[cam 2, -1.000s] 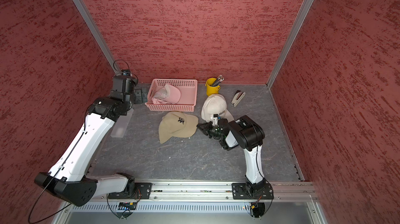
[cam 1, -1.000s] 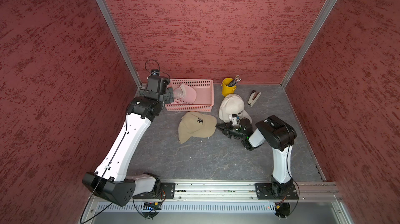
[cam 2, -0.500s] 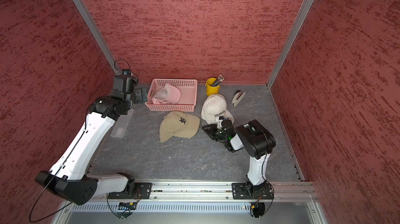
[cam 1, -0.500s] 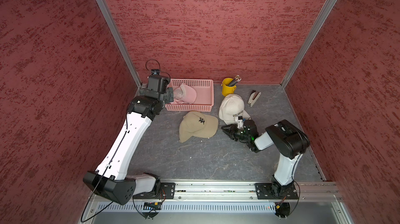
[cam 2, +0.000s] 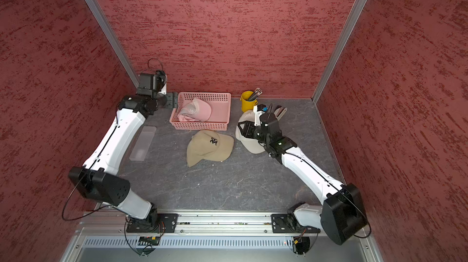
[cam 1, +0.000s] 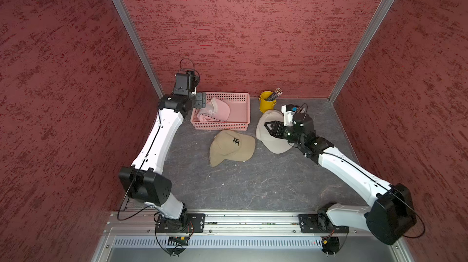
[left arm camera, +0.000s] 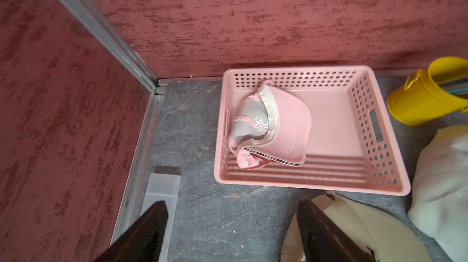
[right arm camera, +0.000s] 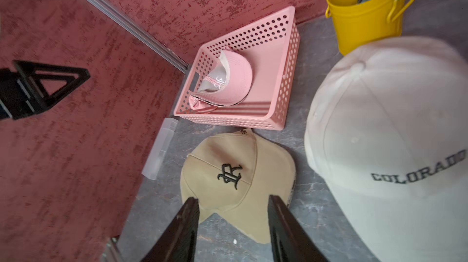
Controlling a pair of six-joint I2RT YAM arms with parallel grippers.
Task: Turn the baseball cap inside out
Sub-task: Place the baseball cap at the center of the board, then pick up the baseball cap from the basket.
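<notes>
A tan baseball cap (cam 1: pixel 231 147) (cam 2: pixel 210 147) with a black emblem lies crown up mid-table, brim toward the right. My right gripper (cam 1: pixel 269 128) (right arm camera: pixel 233 198) hovers open and empty over a white "COLORADO" cap (cam 1: pixel 276 145) (right arm camera: pixel 379 147), pointing at the tan cap (right arm camera: pixel 238 172) without touching it. A pink cap (cam 1: pixel 217 111) (left arm camera: pixel 283 126) lies in the pink basket (cam 1: pixel 220 125) with its grey lining showing. My left gripper (cam 1: pixel 200 100) (left arm camera: pixel 233 205) is open and empty by the basket's left end, above the table.
A yellow cup (cam 1: pixel 266 104) of pencils stands at the back, right of the basket. A clear plastic box (cam 2: pixel 143 143) lies along the left wall under my left arm. A white stapler (cam 2: pixel 280 112) lies behind my right wrist. Red walls close in three sides.
My right gripper has risen from the table beside the tan cap, drawn back over the white cap and opened. The right elbow has swung out right. The left arm has shifted too.
</notes>
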